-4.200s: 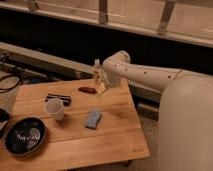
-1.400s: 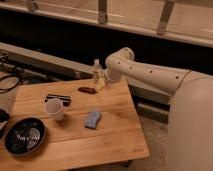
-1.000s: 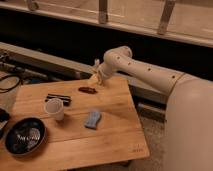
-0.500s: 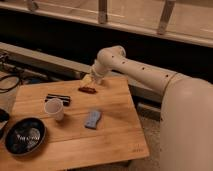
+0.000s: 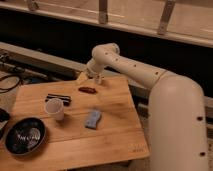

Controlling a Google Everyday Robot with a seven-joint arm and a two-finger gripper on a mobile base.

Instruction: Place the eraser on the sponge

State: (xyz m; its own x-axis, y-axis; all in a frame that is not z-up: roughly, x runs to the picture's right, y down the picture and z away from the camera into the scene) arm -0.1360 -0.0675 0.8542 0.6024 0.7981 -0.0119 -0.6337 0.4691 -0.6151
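Note:
The eraser, a flat black bar with pale stripes, lies on the wooden table left of centre, just behind the paper cup. The light blue-grey sponge rests flat near the table's middle, to the right of the cup. My gripper hangs over the table's far edge, behind and above a small dark red object. It is well to the right of the eraser and holds nothing that I can make out.
A dark round bowl sits at the table's front left corner. Black cables lie off the table's left end. A dark ledge and railing run behind the table. My white arm reaches in from the right.
The arm has swung leftward along the table's far edge, carrying the gripper from the back right corner to behind the dark red object. The eraser, sponge and cup have stayed put.

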